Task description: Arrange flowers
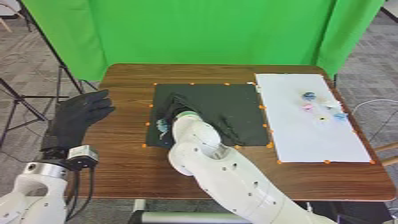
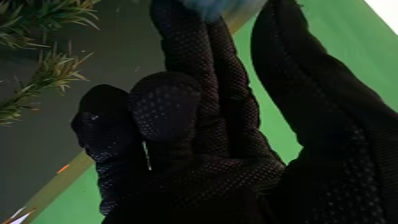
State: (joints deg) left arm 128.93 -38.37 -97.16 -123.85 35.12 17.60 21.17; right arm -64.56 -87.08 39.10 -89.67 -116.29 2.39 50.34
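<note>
No readable text or signs.

Up at the near edge of the table (image 1: 124, 170), the head camera looks forward and down; the wrist one peers close along the right hand (image 1: 180, 104). Both catch the green curtain (image 1: 213, 35).

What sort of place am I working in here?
Probably a robotics lab or test studio: a hanging green fabric backdrop, grey carpeted floor, and a brown wooden table marked with small orange patches.
</note>
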